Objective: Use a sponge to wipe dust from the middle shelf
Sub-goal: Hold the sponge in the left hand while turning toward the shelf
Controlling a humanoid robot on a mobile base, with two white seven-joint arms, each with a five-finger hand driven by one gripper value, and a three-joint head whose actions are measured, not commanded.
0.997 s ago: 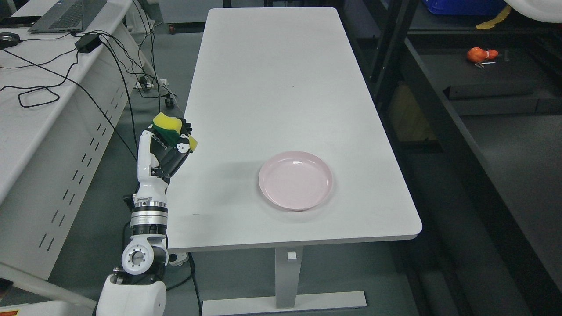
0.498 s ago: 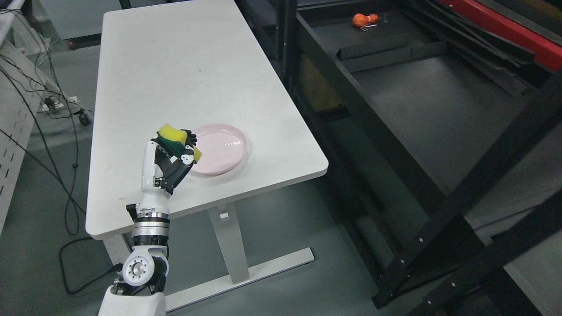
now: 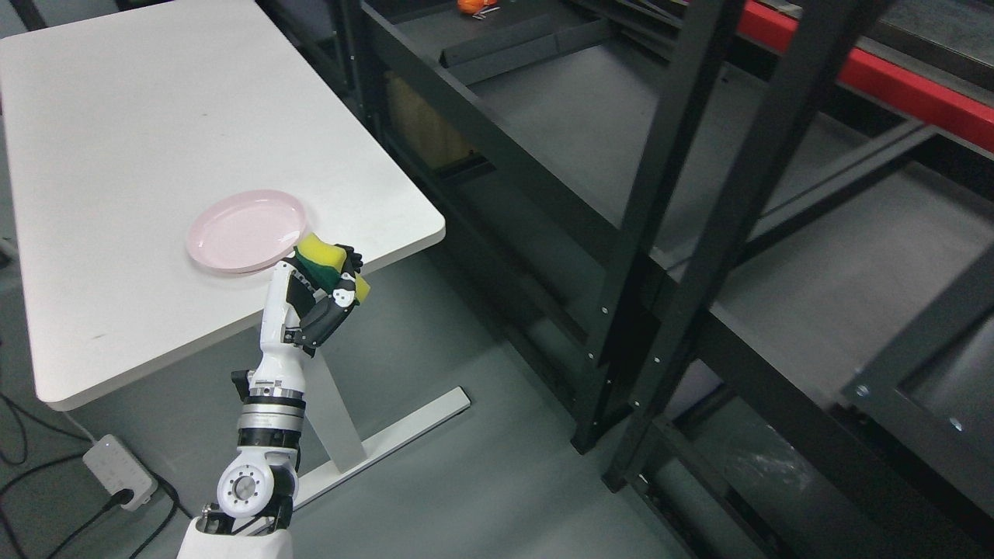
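On the white tabletop (image 3: 140,140) at left sits a pink plate (image 3: 245,230); just past its near corner the left hand (image 3: 322,291) is raised, fingers wrapped around the sponge (image 3: 322,260). To the right, the black shelf (image 3: 590,140) is unreached, so wiping is likely all still ahead. Open floor lies between, but the rack's uprights (image 3: 660,178) narrow the way in.

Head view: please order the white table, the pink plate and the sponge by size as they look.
1. white table
2. pink plate
3. sponge, held up nearer the camera in the left hand, yet smallest.

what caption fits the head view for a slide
Left hand grips yellow-green sponge upright beside white table, black shelving ahead.
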